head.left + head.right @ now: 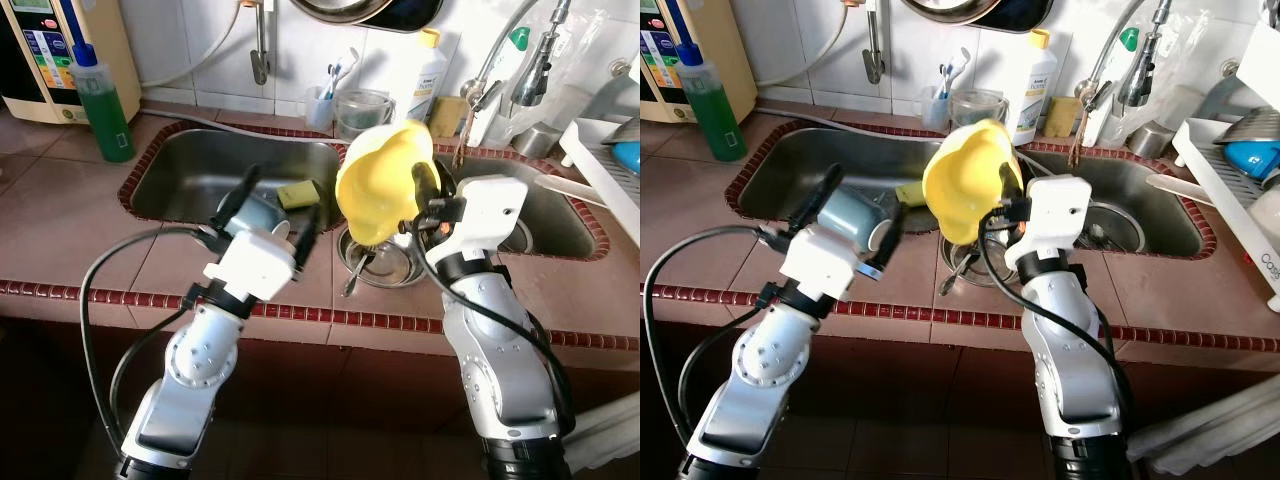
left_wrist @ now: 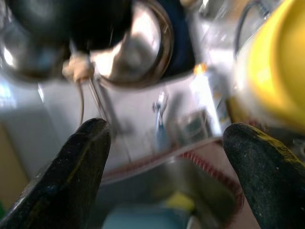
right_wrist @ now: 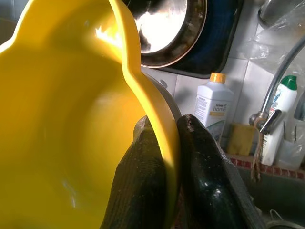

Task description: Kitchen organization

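Right claw (image 1: 428,192) clenched on the rim of a yellow bowl (image 1: 385,180), one finger inside the wall and one outside, holding it tilted up in the air over the tiled divider between the two sinks. Underneath, a steel bowl (image 1: 385,265) with a spoon (image 1: 352,275) sitting on that divider. Left claw (image 1: 278,205) spread wide and released, poised above the left sink (image 1: 190,160) right over a pale blue mug (image 1: 248,213), yellow sponge (image 1: 298,194) just beside it. Green bottle (image 1: 100,100) standing on the brown tiled bench (image 1: 60,230) to the left. White detergent bottle (image 1: 420,70) and a cup with a toothbrush (image 1: 320,105) at the back by the wall; tap (image 1: 500,50) over the right sink.
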Controlling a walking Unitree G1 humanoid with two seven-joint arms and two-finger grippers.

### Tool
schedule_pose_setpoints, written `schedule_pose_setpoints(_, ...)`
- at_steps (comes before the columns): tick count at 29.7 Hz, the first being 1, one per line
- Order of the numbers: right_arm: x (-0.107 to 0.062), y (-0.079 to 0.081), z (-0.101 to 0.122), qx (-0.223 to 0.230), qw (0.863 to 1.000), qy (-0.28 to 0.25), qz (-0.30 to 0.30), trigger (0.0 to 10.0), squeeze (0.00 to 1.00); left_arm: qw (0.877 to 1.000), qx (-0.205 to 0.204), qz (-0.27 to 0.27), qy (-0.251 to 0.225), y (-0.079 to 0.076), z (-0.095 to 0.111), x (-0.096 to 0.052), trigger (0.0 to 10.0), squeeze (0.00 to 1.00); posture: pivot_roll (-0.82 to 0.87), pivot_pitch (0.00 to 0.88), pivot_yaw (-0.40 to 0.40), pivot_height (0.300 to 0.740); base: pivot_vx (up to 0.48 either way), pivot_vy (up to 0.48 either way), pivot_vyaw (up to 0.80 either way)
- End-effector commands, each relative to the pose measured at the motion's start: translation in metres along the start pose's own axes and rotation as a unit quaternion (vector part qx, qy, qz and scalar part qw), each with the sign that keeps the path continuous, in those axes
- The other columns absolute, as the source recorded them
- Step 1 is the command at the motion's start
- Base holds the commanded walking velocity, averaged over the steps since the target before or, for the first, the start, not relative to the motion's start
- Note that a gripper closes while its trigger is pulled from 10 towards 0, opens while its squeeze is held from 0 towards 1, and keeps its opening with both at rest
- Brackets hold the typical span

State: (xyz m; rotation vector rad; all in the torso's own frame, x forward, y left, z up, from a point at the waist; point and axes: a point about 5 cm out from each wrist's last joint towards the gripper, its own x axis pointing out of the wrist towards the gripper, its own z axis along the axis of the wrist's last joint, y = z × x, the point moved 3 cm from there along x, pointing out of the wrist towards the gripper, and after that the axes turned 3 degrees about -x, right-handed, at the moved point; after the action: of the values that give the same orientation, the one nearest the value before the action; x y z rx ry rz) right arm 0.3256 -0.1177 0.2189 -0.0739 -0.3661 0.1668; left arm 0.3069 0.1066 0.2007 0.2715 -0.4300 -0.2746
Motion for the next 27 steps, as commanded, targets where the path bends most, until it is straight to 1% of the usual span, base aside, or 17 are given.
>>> schedule_pose_setpoints(1, -0.002, -0.003, -0.001, -0.012, 1.000, -0.001, 0.007, 10.0, 0.00, 0.998, -0.048, 0.028, 0.039, 0.015, -0.011, 0.004, 10.0, 0.00, -0.10, 0.040, -0.079, 0.740, 0.000, 0.000, 0.00)
schedule_pose_setpoints(2, -0.004, -0.006, -0.003, -0.018, 1.000, 0.003, 0.007, 10.0, 0.00, 0.995, -0.073, 0.041, 0.057, 0.023, -0.015, 0.006, 10.0, 0.00, -0.10, 0.042, -0.079, 0.740, 0.000, 0.000, 0.00)
schedule_pose_setpoints(3, -0.005, -0.006, -0.003, -0.022, 1.000, 0.003, 0.006, 10.0, 0.00, 0.995, -0.074, 0.044, 0.060, 0.024, -0.015, 0.006, 10.0, 0.00, -0.10, 0.042, -0.079, 0.740, 0.000, 0.000, 0.00)
schedule_pose_setpoints(5, -0.008, -0.005, -0.004, -0.013, 1.000, 0.007, 0.012, 10.0, 0.00, 0.994, -0.078, 0.049, 0.062, 0.029, -0.015, 0.006, 10.0, 0.00, -0.10, 0.042, -0.075, 0.740, 0.000, 0.000, 0.00)
schedule_pose_setpoints(8, -0.011, -0.004, -0.005, -0.019, 1.000, 0.001, 0.014, 10.0, 0.00, 0.993, -0.092, 0.044, 0.065, 0.029, -0.014, 0.005, 10.0, 0.00, -0.10, 0.039, -0.075, 0.740, 0.000, 0.000, 0.00)
schedule_pose_setpoints(9, -0.015, -0.001, -0.005, -0.012, 1.000, -0.011, 0.020, 10.0, 0.00, 0.991, -0.109, 0.040, 0.068, 0.028, -0.015, 0.003, 10.0, 0.00, -0.10, 0.038, -0.074, 0.740, 0.000, 0.000, 0.00)
schedule_pose_setpoints(11, -0.017, 0.000, -0.004, -0.009, 1.000, -0.016, 0.022, 10.0, 0.00, 0.990, -0.117, 0.038, 0.070, 0.028, -0.016, 0.002, 10.0, 0.00, -0.10, 0.038, -0.074, 0.740, 0.000, 0.000, 0.00)
schedule_pose_setpoints(12, -0.023, 0.003, -0.007, -0.025, 0.999, -0.032, 0.030, 10.0, 0.00, 0.986, -0.147, 0.036, 0.065, 0.026, -0.018, -0.003, 10.0, 0.00, -0.10, 0.032, -0.070, 0.740, 0.000, 0.000, 0.00)
schedule_pose_setpoints(14, -0.028, 0.004, -0.012, -0.032, 0.998, -0.037, 0.035, 10.0, 0.00, 0.983, -0.170, 0.037, 0.062, 0.026, -0.022, -0.007, 10.0, 0.00, -0.10, 0.031, -0.069, 0.740, 0.000, 0.000, 0.00)
schedule_pose_setpoints(15, -0.030, 0.004, -0.013, -0.031, 0.998, -0.040, 0.034, 10.0, 0.00, 0.982, -0.174, 0.040, 0.058, 0.027, -0.023, -0.010, 10.0, 0.00, -0.10, 0.028, -0.068, 0.740, 0.000, 0.000, 0.00)
schedule_pose_setpoints(17, -0.033, 0.003, -0.016, -0.026, 0.998, -0.042, 0.034, 10.0, 0.00, 0.983, -0.170, 0.045, 0.053, 0.029, -0.024, -0.013, 10.0, 0.00, -0.10, 0.021, -0.067, 0.740, 0.000, 0.000, 0.00)
schedule_pose_setpoints(18, -0.035, 0.003, -0.018, -0.028, 0.998, -0.043, 0.036, 10.0, 0.00, 0.981, -0.182, 0.043, 0.054, 0.029, -0.025, -0.014, 10.0, 0.00, -0.10, 0.021, -0.067, 0.740, 0.000, 0.000, 0.00)
schedule_pose_setpoints(21, -0.040, 0.002, -0.026, -0.034, 0.998, -0.037, 0.040, 10.0, 0.00, 0.984, -0.158, 0.051, 0.062, 0.031, -0.035, -0.021, 10.0, 0.00, -0.09, 0.011, -0.069, 0.740, 0.000, 0.000, 0.00)
schedule_pose_setpoints(22, -0.041, 0.002, -0.030, -0.034, 0.998, -0.035, 0.041, 10.0, 0.00, 0.983, -0.158, 0.057, 0.066, 0.031, -0.041, -0.024, 10.0, 0.00, -0.09, 0.006, -0.068, 0.740, 0.000, 0.000, 0.00)
schedule_pose_setpoints(24, -0.042, 0.002, -0.032, -0.034, 0.998, -0.035, 0.040, 10.0, 0.00, 0.983, -0.162, 0.060, 0.067, 0.031, -0.044, -0.025, 10.0, 0.00, -0.09, 0.000, -0.067, 0.740, 0.000, 0.000, 0.00)
schedule_pose_setpoints(25, -0.044, 0.002, -0.038, -0.044, 0.998, -0.036, 0.040, 10.0, 0.00, 0.984, -0.151, 0.066, 0.066, 0.031, -0.048, -0.027, 10.0, 0.00, -0.09, 0.000, -0.066, 0.740, 0.000, 0.000, 0.00)
schedule_pose_setpoints(27, -0.044, 0.002, -0.040, -0.047, 0.997, -0.036, 0.040, 10.0, 0.00, 0.985, -0.147, 0.068, 0.065, 0.031, -0.049, -0.028, 10.0, 0.00, -0.09, 0.000, -0.066, 0.740, 0.000, 0.000, 0.00)
